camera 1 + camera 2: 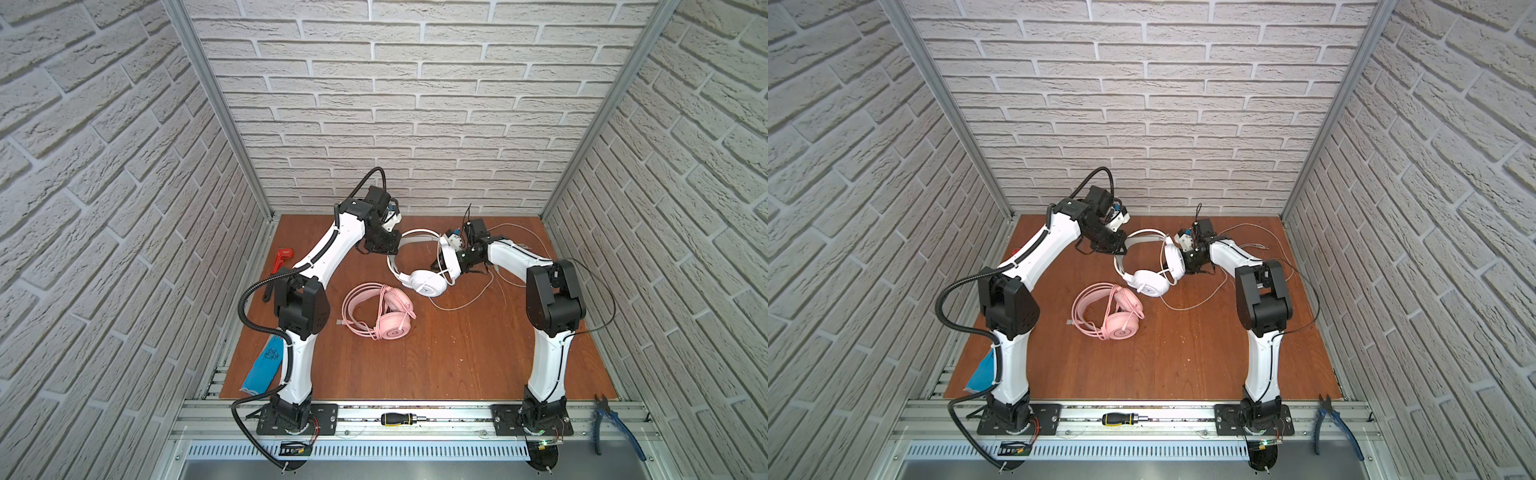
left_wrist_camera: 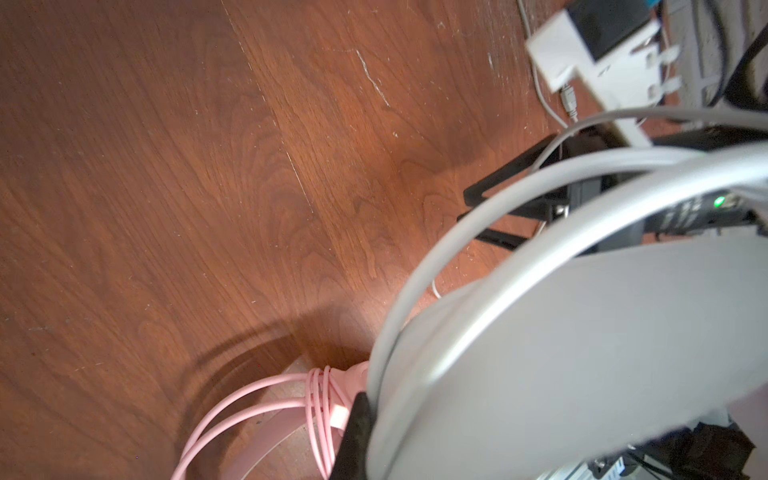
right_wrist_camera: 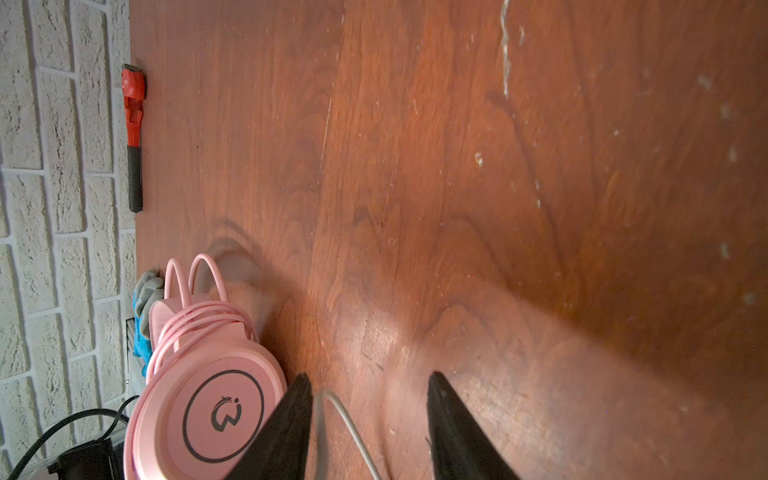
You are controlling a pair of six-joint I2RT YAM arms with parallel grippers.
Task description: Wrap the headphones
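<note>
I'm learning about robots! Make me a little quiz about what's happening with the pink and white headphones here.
1. True or false: the left gripper is shut on the headband of the white headphones.
2. Pick one. Which has its cable bundled around its headband? A) the white headphones B) the pink headphones C) neither
3. Fill the gap: the right gripper has its jaws ____, with the white cable running between them.

Key: 1 true; 2 B; 3 open.
</note>
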